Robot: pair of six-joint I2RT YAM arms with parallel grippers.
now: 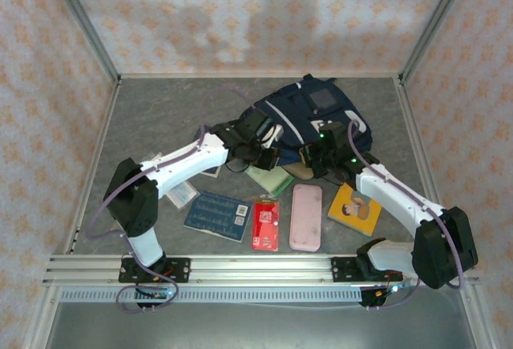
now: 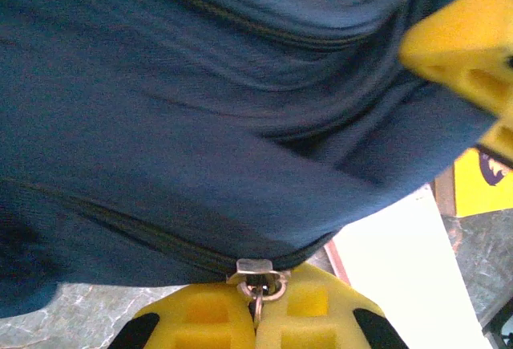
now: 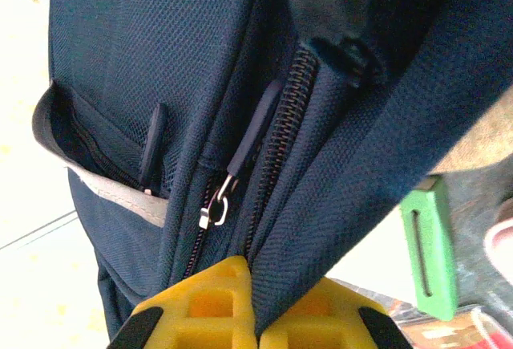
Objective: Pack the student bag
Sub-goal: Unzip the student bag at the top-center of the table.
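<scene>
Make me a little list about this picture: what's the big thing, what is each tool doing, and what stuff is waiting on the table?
big thing: navy backpack, lying at the far side of the table
left tool: shut on the backpack's zipper pull
right tool: shut on the backpack's fabric edge, beside a zipper
waiting nearer the arms: blue book, red packet, pink case, yellow book, green notebook

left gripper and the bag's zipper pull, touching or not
Touching. The left wrist view shows the left gripper shut on the metal zipper pull of the student bag.
</scene>
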